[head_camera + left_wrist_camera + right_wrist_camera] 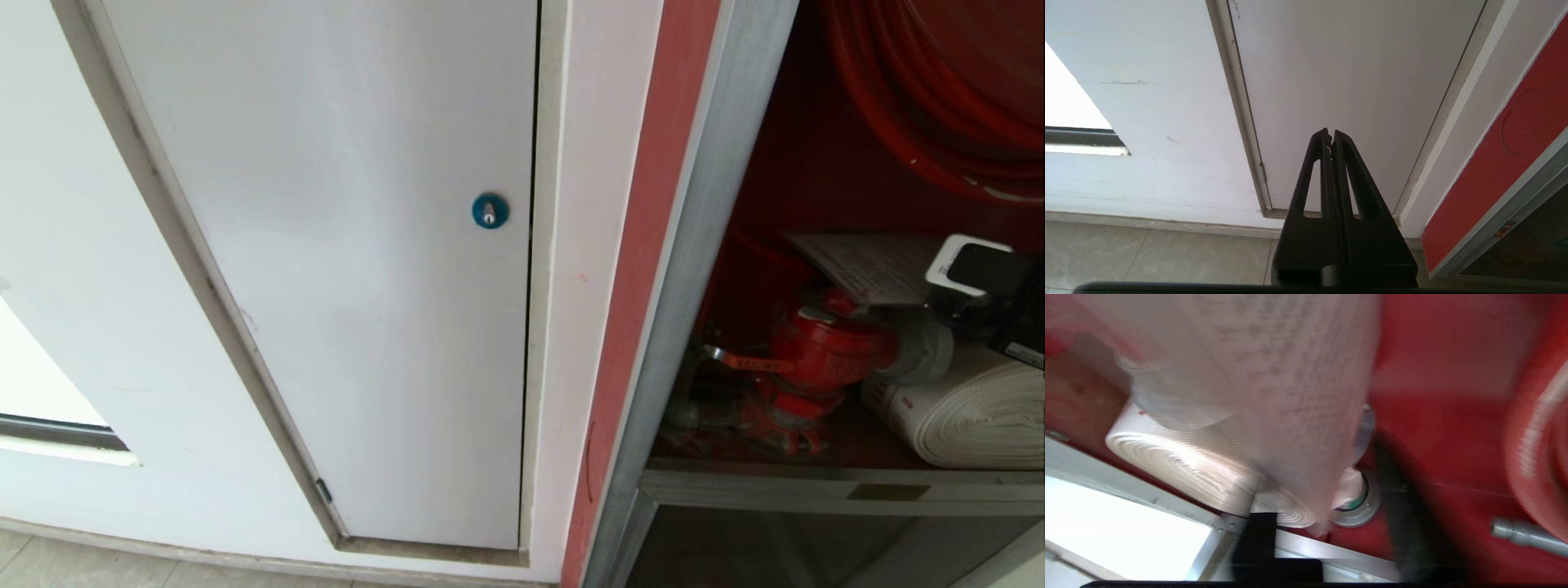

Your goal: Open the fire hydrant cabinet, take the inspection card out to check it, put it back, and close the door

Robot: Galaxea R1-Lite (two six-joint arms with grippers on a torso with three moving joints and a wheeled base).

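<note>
I had 1 white panel (pixel 326 245) filling most of the head view, with 1 blue round lock (pixel 490 211) near its edge. To its right stood 1 fire hydrant cabinet (pixel 702 245), its silver frame open onto the red interior. Inside I counted 1 coiled red hose (pixel 939 90) up top, 1 rolled white hose (pixel 971 408) on the floor of the compartment, 1 red valve (pixel 816 359) beside that roll, and 1 inspection card (pixel 865 265) lying tilted above the valve. 1 small brass plate (pixel 890 492) sat on the crossbar below.

Both grippers were in view, 2 in all. The left gripper (pixel 1331 136) hung parked in front of the white panel, low over the floor tiles (pixel 1147 253), its fingers pressed together on nothing. The right gripper (pixel 1327 490) was inside the cabinet at the card. Through the right wrist camera the card covered much of the white roll, and its lower edge hung between the 2 dark fingers (pixel 1257 535), which stood partly apart, not clamped on the sheet.
</note>
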